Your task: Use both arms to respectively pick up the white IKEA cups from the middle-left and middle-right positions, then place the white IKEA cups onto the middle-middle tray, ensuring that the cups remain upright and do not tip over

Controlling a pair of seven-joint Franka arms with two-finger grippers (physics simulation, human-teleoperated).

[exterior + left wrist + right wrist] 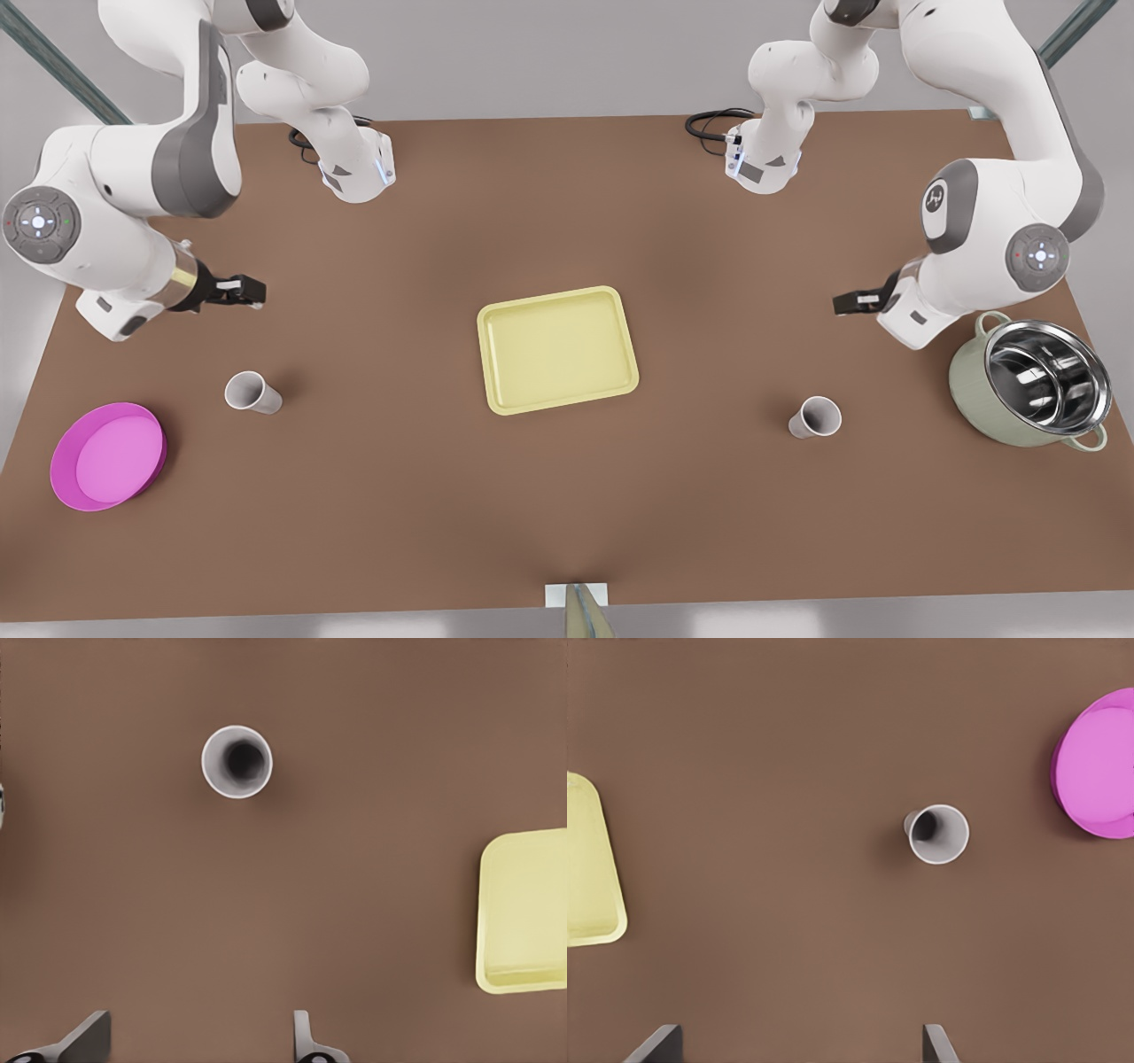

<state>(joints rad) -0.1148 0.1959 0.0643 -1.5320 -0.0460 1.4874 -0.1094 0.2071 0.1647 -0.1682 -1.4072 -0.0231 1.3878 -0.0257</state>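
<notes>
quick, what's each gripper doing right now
Left gripper: open, holding nothing, above the table short of its cup.
Right gripper: open, holding nothing, short of the cup near the magenta bowl.

The tray [557, 349] lies mid-table [567, 514], with one cup [252, 392] standing well off to the front view's left and the other cup [814, 416] well off to its right. A bowl [107, 455] sits near the left cup, farther left and nearer the front edge. A pot [1032, 382] stands beyond the right cup, by the table's right edge.
</notes>
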